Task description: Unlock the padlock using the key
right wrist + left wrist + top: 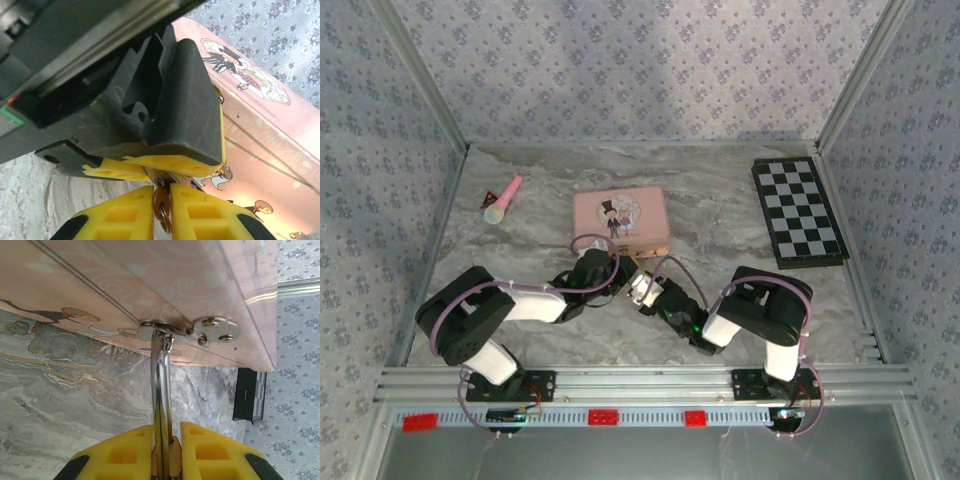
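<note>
Two grips: left end effector (166, 442) clamps padlock (160, 385), right end effector (161, 196), seemingly, key (162, 210).

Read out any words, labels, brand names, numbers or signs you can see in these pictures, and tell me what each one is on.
No text can be read.
The pink tin shows a cartoon couple and swirls, no lettering.
On the padlock and the key, any stamping is too blurred to tell.
The red blocks at the near edge are too small to tell.
</note>
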